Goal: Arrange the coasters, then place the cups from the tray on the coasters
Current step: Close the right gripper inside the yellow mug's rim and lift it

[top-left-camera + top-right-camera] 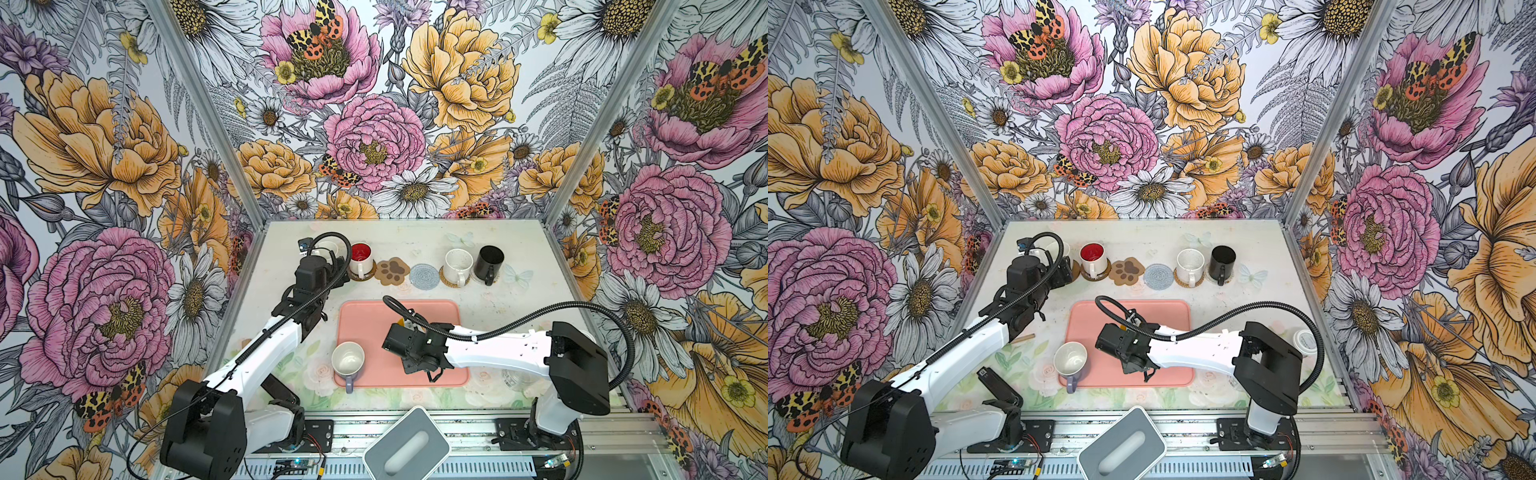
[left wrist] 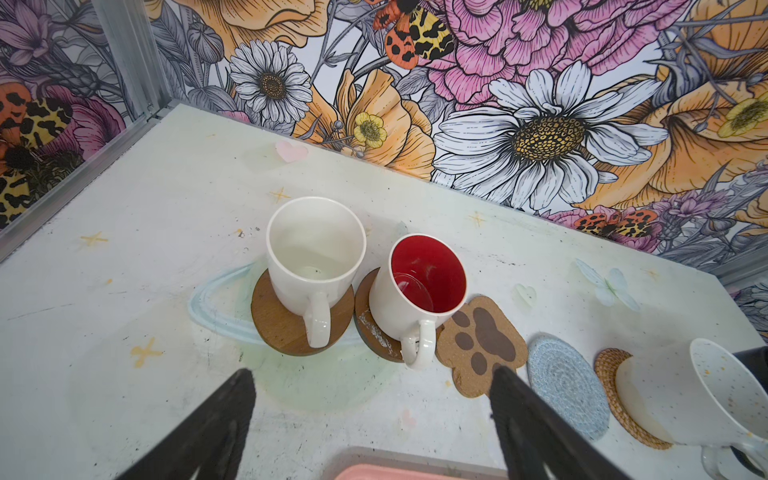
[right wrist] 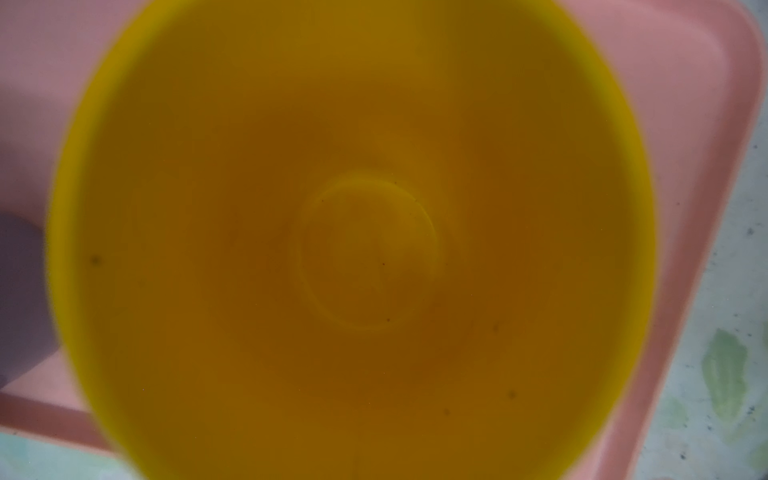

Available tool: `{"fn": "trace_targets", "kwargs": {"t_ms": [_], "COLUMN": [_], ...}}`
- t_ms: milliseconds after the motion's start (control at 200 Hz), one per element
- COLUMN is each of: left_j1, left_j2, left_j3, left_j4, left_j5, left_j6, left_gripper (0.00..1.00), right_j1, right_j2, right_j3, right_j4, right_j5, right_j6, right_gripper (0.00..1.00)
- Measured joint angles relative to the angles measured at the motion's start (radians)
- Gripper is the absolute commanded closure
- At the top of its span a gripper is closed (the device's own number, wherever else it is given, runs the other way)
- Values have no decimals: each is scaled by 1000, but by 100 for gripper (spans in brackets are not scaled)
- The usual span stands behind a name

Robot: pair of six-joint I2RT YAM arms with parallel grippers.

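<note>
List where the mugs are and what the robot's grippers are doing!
On coasters: plain white mug, white mug with red inside, speckled white mug
Coaster unclear: black mug
Empty coasters: tan paw-print coaster, grey-blue woven round coaster
On salmon-pink rectangular tray: lavender mug with white inside, yellow mug
Left gripper: open, empty
Right gripper: above yellow mug, grip hidden
</note>
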Motion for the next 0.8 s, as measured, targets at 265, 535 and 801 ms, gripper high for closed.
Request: {"fn": "trace_targets", "kwargs": {"t_ms": [265,535,801], "left_j1": [0,0,0], "left_j2": [2,8,8], "left_j3": [0,0,0], "left_j4": [0,0,0], "left_j5": [3,7,7], "left_j6": [0,0,0], "left_gripper": [10,10,10], "right_j1": [1,1,-2], "right_j2": [24,43,43], "right_j3": [0,0,0], "right_j4": [10,18,25], "right_j5": [-1,-9,-8], "right_j6": [2,2,-2], "right_gripper": [79,65,63]}}
